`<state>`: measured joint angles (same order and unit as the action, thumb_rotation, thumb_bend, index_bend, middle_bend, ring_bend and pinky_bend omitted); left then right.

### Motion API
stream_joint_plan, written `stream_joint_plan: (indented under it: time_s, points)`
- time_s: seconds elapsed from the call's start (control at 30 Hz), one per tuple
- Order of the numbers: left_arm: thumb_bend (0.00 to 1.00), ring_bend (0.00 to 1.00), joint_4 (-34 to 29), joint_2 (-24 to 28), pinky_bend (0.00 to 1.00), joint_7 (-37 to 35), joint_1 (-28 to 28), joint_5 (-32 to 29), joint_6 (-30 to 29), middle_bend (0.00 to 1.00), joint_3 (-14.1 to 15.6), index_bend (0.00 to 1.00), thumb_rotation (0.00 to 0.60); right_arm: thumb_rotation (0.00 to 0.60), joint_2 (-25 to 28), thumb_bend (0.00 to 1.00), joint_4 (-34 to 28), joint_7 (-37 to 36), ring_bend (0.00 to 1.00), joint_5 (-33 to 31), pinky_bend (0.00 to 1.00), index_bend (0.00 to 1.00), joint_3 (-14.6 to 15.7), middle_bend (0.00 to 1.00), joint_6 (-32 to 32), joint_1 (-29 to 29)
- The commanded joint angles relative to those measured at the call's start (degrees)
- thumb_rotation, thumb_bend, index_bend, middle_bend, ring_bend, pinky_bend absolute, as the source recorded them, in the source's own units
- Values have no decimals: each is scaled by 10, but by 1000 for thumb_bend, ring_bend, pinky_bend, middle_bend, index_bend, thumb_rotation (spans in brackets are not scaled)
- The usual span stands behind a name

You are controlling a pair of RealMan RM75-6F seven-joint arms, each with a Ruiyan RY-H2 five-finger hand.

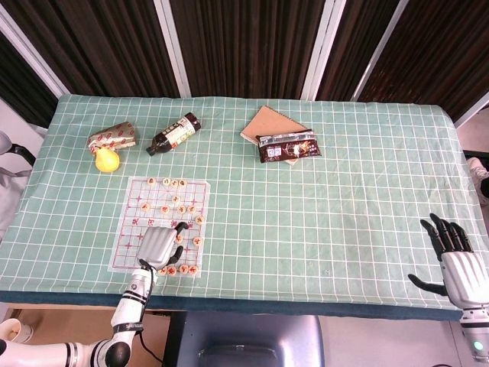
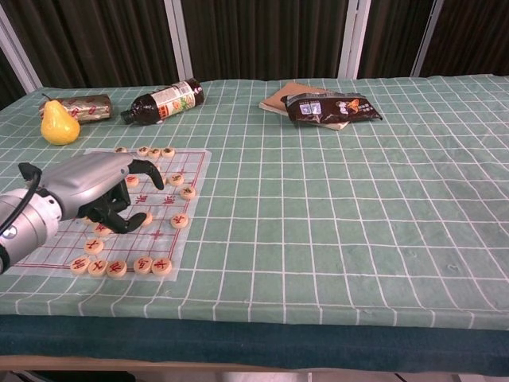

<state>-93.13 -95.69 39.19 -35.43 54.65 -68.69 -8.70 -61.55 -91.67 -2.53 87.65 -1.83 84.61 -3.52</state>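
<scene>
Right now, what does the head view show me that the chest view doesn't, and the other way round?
Only the head view shows the right hand, fingers spread, holding nothing, at the table's near right corner.

Only the chest view shows the left hand from the side: its fingers curl down over the pieces, and I cannot tell whether they touch one.

Both show the left hand over the near part of the chess board, the pear, the lying bottle and the snack packet on the notebook.
</scene>
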Motion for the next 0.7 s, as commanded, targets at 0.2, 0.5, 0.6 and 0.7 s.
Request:
stream_joint_plan:
  time_s: [0.2, 0.5, 0.6, 0.7]
  points:
    - [397, 1000, 46, -28, 1000, 14, -11, -6, -5, 1000, -5, 374, 600, 600, 3, 116, -4, 0, 0, 5, 0, 0, 4, 0, 2, 3]
    - [400, 1000, 84, -41, 1000, 18, -12, -4, -4, 1000, -1, 401, 600, 600, 3, 115, -4, -1, 0, 3, 0, 0, 3, 0, 2, 4]
    - [400, 1000, 87, -42, 1000, 17, -11, -4, -3, 1000, 0, 396, 600, 600, 3, 116, -4, -1, 0, 4, 0, 0, 4, 0, 2, 4]
    - [400, 1000, 94, -45, 1000, 17, -10, -3, 2, 1000, 6, 379, 600, 600, 2, 116, -4, 0, 0, 1, 0, 0, 2, 0, 3, 4]
